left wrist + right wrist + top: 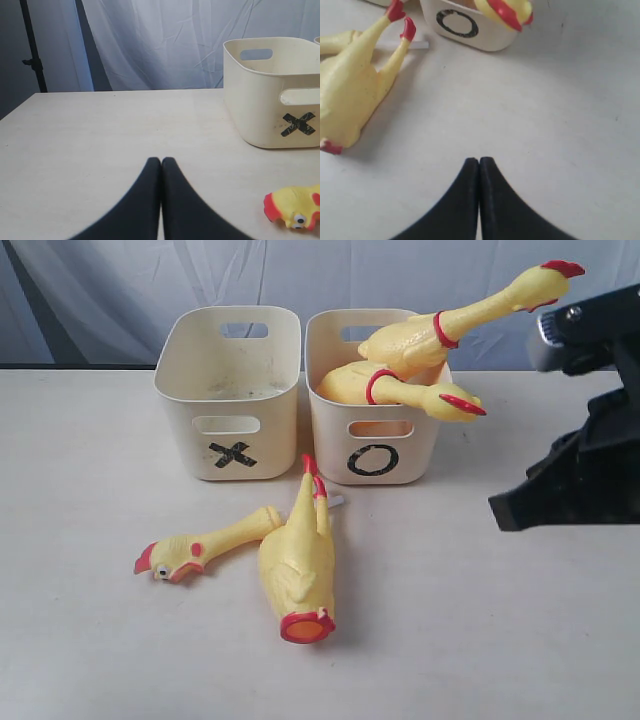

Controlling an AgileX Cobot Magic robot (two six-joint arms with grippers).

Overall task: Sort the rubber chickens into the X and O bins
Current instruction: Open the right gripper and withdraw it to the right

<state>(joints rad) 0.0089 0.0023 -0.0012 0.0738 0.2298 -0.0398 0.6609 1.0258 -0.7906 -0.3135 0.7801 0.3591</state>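
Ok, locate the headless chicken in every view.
Exterior: headless chicken, low centre, feet by the O bin.
Left wrist: not in it.
Right wrist: left edge, feet by the O bin.
Landmark: the O bin, in both those views; left wrist shows only the X bin.

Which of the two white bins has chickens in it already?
The bin marked O, right of the other in the exterior view: two rubber chickens stick out over its rim. The bin marked X shows no chicken inside.

Pale table (480,640) — white curtain (100,290), black stand (32,50) behind.
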